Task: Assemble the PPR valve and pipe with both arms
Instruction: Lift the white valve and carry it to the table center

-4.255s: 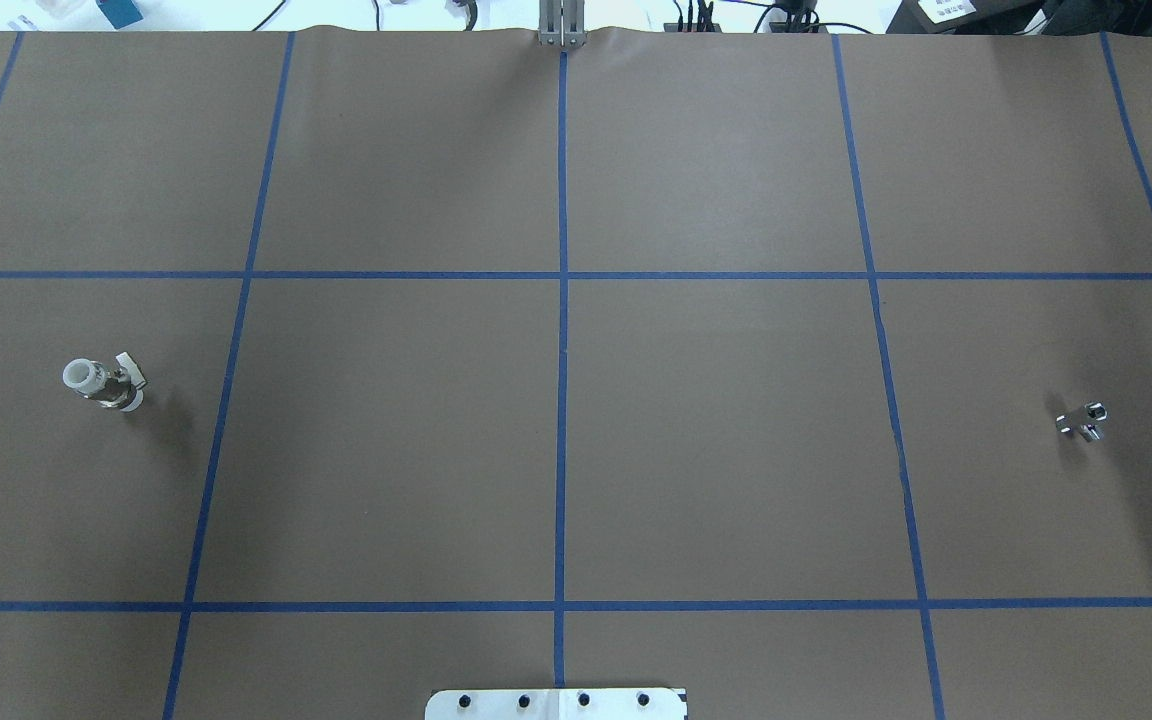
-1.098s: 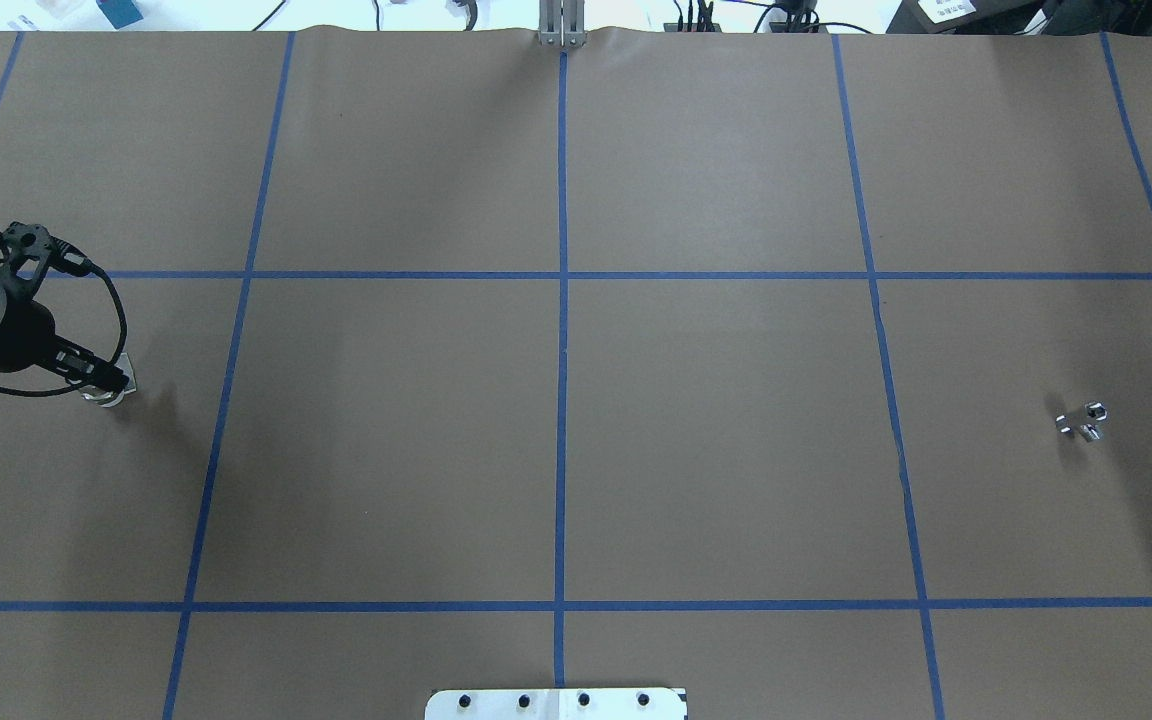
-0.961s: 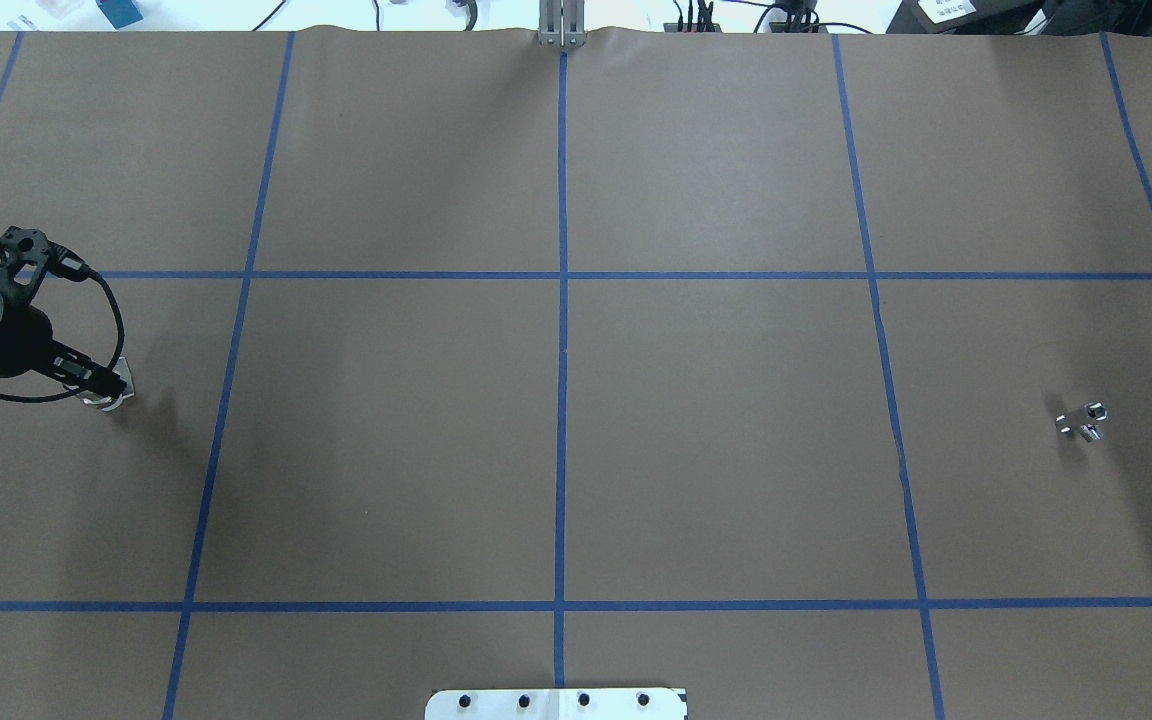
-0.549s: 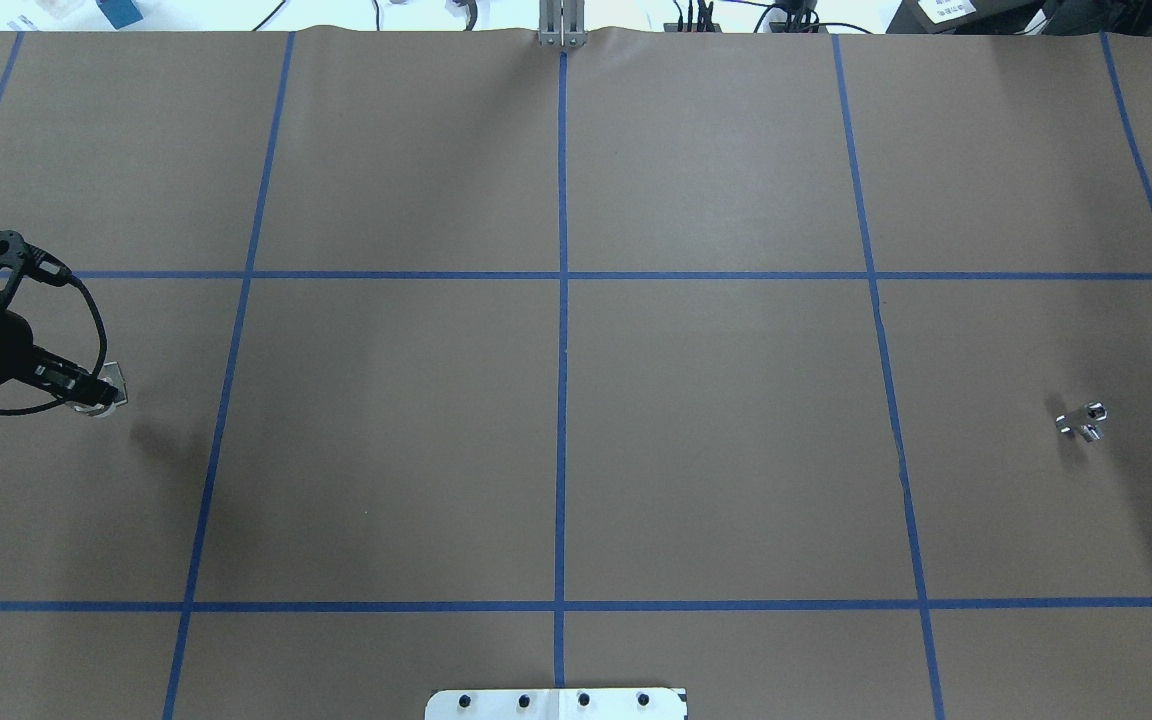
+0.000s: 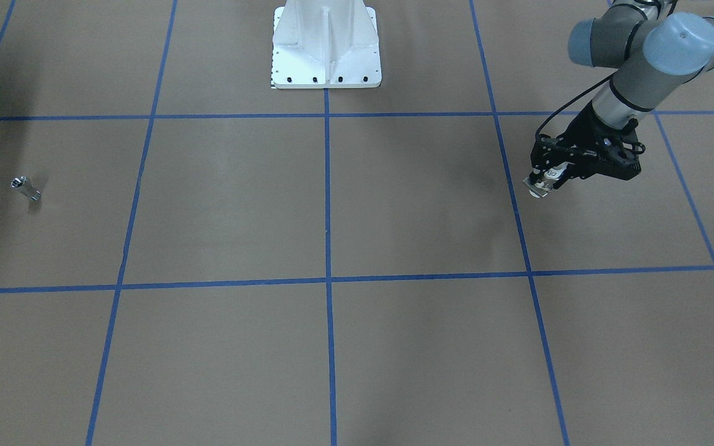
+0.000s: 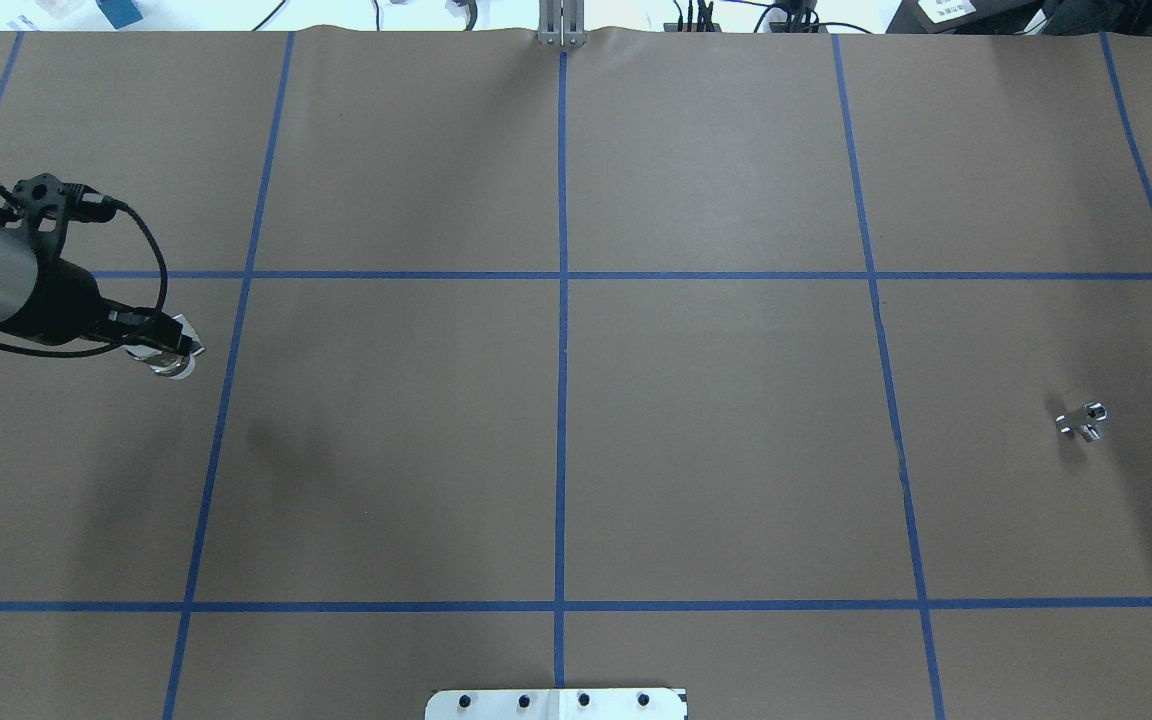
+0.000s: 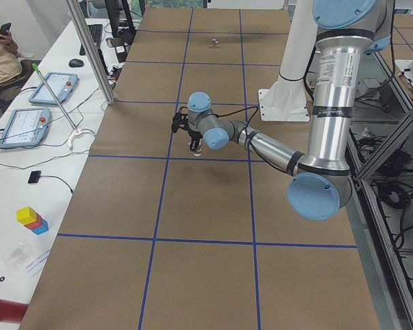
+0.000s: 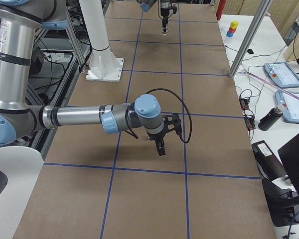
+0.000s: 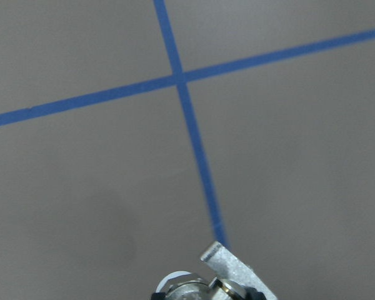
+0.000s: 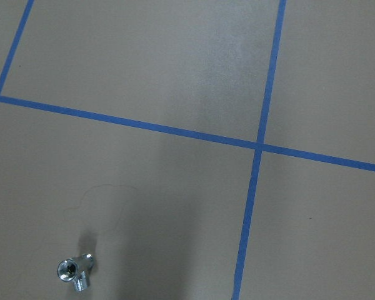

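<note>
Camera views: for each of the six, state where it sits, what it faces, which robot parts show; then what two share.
Front-facing: across the table, facing the white base; left arm.
Overhead: behind the base, looking forward; left gripper holds the PPR valve.
Exterior left: table end; left arm near.
Exterior right: opposite end; right arm near.
Left wrist: looks down; valve at bottom edge.
Right wrist: looks down at pipe; no body.
Shared: overhead and right wrist show the pipe.

The PPR valve [image 9: 201, 289] pokes in at the bottom edge, its flat whitish lever tab [image 9: 232, 267] slanting and a sliver of white ring [image 9: 175, 277] at its left. Beyond it, 2 blue tape lines [image 9: 194, 137] cross on the brown worktop [image 9: 300, 162].
</note>
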